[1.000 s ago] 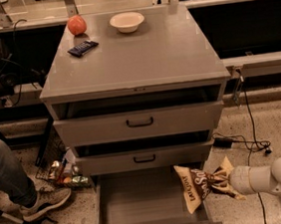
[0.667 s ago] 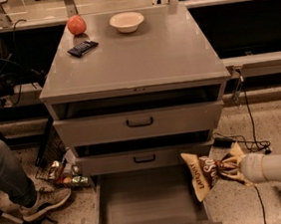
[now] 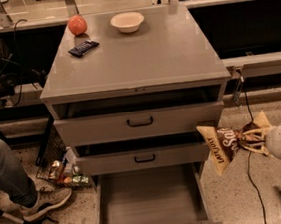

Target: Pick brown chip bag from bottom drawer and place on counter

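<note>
The counter (image 3: 140, 59) is waiting; the bottom drawer (image 3: 147, 198) is lying open, emptied. The brown chip bag (image 3: 221, 145) is now hanging higher (right of the middle drawer (image 3: 144, 158)), with the gripper (image 3: 249, 140) pinching it, so only placing remains.

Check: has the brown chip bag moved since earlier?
Yes. In the gripper at right, the brown chip bag rose and shifted right, off the bottom drawer to beside the middle drawer.
</note>
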`<state>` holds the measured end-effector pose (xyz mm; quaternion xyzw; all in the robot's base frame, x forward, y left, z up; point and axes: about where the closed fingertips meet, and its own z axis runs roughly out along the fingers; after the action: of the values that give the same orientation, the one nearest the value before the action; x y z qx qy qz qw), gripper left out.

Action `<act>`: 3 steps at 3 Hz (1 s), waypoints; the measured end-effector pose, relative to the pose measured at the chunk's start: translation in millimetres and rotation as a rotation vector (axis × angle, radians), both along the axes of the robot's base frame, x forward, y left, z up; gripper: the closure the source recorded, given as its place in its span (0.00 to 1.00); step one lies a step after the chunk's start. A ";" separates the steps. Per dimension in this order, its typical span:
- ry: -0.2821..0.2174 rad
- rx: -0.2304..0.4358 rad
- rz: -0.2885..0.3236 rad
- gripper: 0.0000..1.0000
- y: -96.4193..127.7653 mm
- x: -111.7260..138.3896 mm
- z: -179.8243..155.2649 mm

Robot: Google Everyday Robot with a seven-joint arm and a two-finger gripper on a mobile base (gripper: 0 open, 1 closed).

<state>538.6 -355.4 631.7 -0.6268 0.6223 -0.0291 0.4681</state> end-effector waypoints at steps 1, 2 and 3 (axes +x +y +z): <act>-0.017 -0.012 0.002 1.00 -1.4 1.8 4.7; -0.090 -0.064 0.009 1.00 -7.9 9.3 25.7; -0.286 -0.223 0.012 1.00 -31.4 20.2 98.1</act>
<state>558.9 -386.8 729.8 -0.6679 0.5386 -0.1839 0.4797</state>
